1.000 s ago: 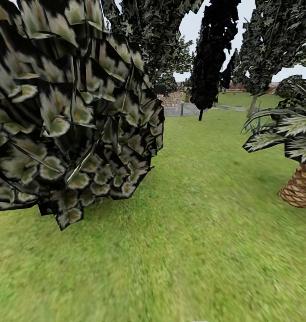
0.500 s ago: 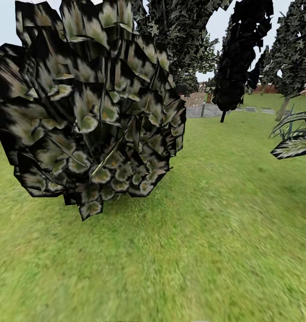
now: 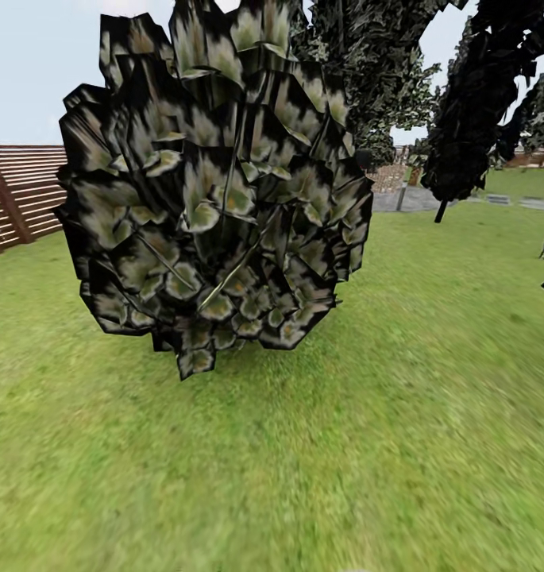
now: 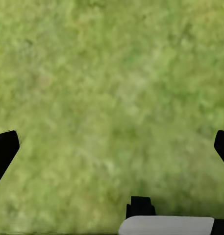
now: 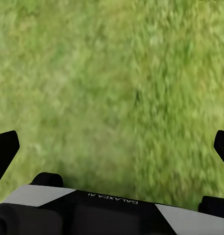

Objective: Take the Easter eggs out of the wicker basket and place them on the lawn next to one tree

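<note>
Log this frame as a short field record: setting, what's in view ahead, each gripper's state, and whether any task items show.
setting: garden, lawn of mottled green grass
ahead: big clump of dark, pale-speckled leaves hanging close to the camera
far left: brown slat fence
background: thin black trunk, grey paving
left gripper: open, fingers wide apart, grass between them
right gripper: open, over grass, holding nothing
task items: eggs and basket not seen here

Mottled green lawn (image 3: 399, 445) carries a dark-leaved tree (image 3: 216, 214).
</note>
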Controlling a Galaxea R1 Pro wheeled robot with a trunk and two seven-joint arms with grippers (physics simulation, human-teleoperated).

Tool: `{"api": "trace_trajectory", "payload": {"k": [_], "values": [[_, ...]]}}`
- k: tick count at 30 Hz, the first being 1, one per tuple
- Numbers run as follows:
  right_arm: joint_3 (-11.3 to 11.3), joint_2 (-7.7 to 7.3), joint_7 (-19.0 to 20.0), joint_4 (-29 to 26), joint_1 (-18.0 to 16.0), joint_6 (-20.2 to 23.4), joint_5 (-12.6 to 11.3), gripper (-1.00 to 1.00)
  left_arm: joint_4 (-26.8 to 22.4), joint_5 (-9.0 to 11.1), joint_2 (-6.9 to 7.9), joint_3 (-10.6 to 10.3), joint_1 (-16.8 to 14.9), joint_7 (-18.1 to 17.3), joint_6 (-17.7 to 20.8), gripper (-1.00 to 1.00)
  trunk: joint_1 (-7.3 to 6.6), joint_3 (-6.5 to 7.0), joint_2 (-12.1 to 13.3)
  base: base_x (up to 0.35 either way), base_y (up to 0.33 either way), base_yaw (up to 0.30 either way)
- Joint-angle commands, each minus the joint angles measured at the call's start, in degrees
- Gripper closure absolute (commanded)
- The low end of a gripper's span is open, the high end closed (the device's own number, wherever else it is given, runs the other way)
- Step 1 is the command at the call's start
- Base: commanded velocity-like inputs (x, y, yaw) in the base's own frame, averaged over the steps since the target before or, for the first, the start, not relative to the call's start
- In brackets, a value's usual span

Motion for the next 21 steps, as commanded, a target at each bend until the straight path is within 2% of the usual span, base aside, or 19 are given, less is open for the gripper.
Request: {"api": "trace_trajectory", "payload": {"k": [1, 21], "values": [[0.1, -0.02, 0.1, -0.1, 0.0, 0.3, -0.4, -1.0, 0.1, 0.1, 0.0, -0.1, -0.1, 0.1, -0.2, -1.0, 0.0, -0.06, 0.0, 0.0, 0.0, 0.289], [0.1, -0.02, 0.1, -0.1, 0.0, 0.3, -0.4, -1.0, 0.1, 0.1, -0.01, -0.1, -0.1, 0.1, -0.2, -1.0, 0.0, -0.06, 0.0, 0.0, 0.0, 0.289]]}}
